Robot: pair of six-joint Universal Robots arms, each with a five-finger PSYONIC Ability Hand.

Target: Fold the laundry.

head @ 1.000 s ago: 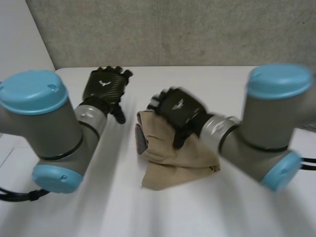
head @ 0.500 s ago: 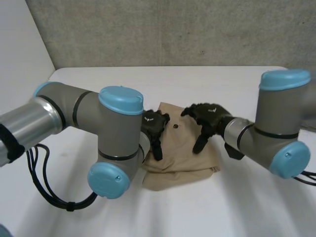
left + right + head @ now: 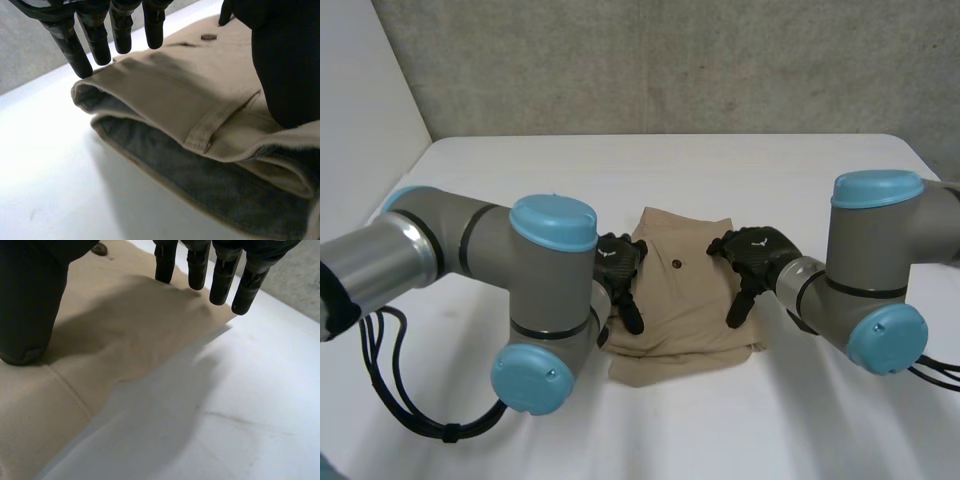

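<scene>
while folded tan trousers [image 3: 682,305] lie on table [image 3: 740,170]: l hand [image 3: 618,262] on left edge, r hand [image 3: 757,252] on right edge, both w/ fingers straight, gripping nothing.

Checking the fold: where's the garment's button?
In the head view the button sits atop the folded tan garment, between the left hand and right hand.

Tan trousers [image 3: 682,305] folded into flat stack, button [image 3: 677,265] up, grey lining showing at open edge, on white table [image 3: 770,175].
</scene>
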